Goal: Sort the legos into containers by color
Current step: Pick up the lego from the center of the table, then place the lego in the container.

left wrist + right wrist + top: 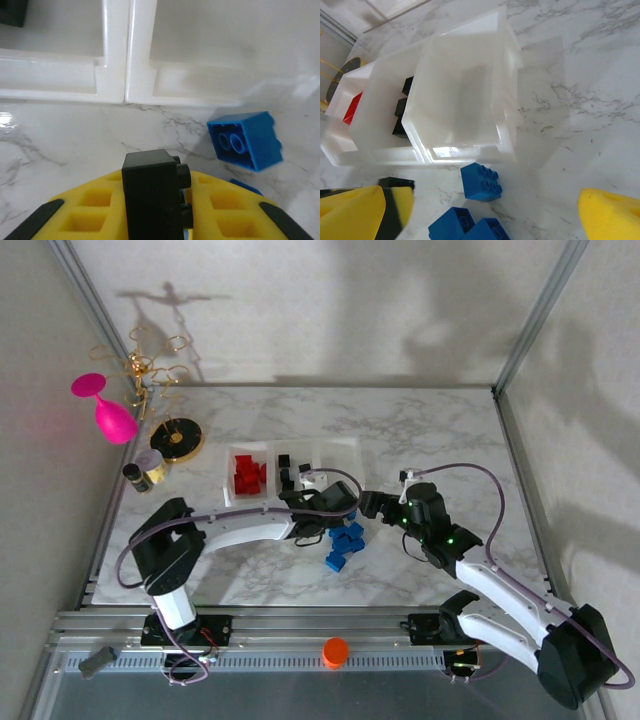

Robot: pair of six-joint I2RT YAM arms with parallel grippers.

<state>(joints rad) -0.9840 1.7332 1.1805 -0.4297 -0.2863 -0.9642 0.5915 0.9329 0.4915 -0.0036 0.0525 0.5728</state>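
Three trays (335, 452) in a row; the red bricks (247, 475) are too heaped to count, several at least; black bricks (402, 107) in a tray number two or three, with one more black brick (152, 195) outside; blue bricks (345, 543) number at least four, bunched too closely for an exact count. One pink goblet (108, 412); one gold stand (150, 365); one disc (182, 438); one orange cap (335, 651).

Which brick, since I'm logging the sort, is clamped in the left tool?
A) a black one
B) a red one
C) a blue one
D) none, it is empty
A: the left wrist view shows a black brick clamped in the left tool.
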